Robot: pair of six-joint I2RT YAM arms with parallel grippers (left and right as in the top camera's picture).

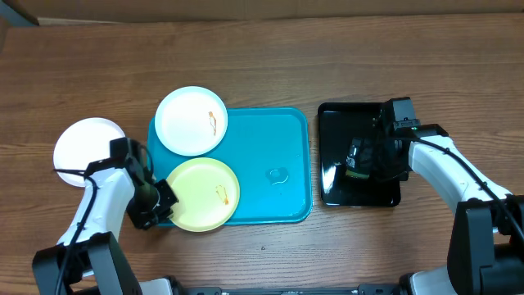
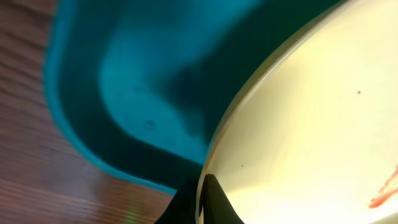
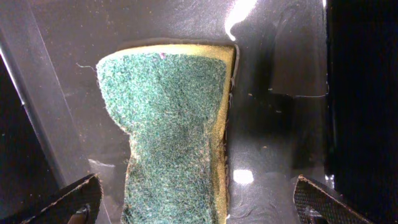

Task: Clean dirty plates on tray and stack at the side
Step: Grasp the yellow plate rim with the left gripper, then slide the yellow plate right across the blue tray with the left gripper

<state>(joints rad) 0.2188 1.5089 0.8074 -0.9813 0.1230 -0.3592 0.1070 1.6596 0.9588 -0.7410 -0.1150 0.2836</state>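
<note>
The table [image 1: 262,57] carries the blue tray [image 1: 270,139] at centre. A smaller black tray [image 1: 336,123] stands just beside it at 3 o'clock.

Plate positions:
- The yellow-green plate [image 1: 205,194] lies at the blue tray's 7 o'clock corner and overhangs the rim. It has an orange smear [image 2: 382,196] on its face.
- The first white plate [image 1: 191,120] lies at the 10 o'clock corner, also overhanging. It is marked with a small smear [image 1: 211,119].
- The second white plate [image 1: 86,146] rests on the table at 9 o'clock, apart from the blue tray. No smear shows on it.

The sponge [image 3: 171,124] lies flat in the black tray, green scouring face up.

The left fingers [image 2: 200,202] appear pinched nearly closed on the yellow-green plate's rim at its 8 o'clock edge. The right fingers [image 3: 199,202] are spread wide either side of the sponge and hold nothing.

The step in hand is judged to be dragging the yellow-green plate further onto the blue tray while the right hand stays still. To take up the sponge well later:
1. Lower the right fingers squarely over the narrow end of the sponge.
2. Close until the foam yields but does not fold.
3. Lift clear of the black tray's wall before crossing toward 9 o'clock.
4. Keep the left pinch firm, or the wiping force may slide the plate off the rim.
</note>
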